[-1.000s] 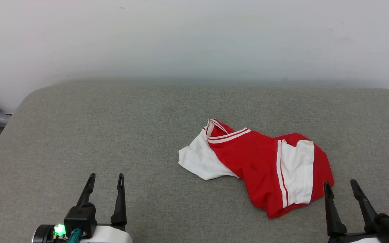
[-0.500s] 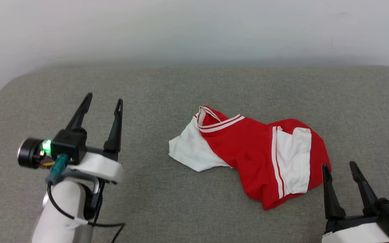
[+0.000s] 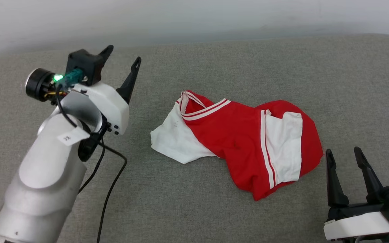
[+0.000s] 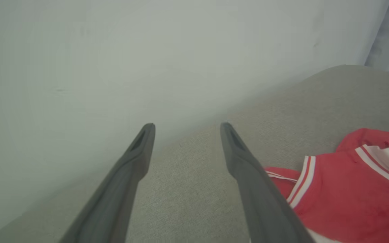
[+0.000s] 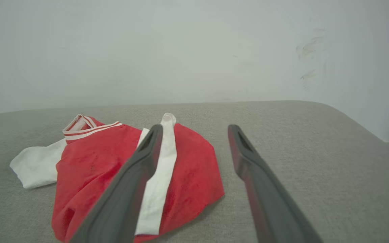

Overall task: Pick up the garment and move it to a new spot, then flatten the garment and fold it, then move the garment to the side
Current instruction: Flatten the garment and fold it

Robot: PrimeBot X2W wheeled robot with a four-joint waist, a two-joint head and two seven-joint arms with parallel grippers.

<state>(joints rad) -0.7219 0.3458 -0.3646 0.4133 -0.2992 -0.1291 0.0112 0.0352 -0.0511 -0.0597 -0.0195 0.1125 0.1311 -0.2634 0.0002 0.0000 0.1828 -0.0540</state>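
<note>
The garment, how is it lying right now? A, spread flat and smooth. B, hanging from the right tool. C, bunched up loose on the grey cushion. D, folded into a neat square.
C: the garment lies rumpled on the grey cushion, with the left tool and right tool both open, neither gripping it.

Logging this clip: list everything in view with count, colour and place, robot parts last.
garment: one, red with white sleeves and red-white striped trim, crumpled right of centre on the surface
surface: one, grey fabric, cushioned, beneath everything
wall: one, pale, behind the surface
left forearm: one, silver-white, lower left of the head view
cable: one, black, looping beside the left forearm
left gripper: one, dark fingers, open, left of the garment, apart from it
right gripper: one, dark fingers, open, beside the garment's right edge, holding nothing
</note>
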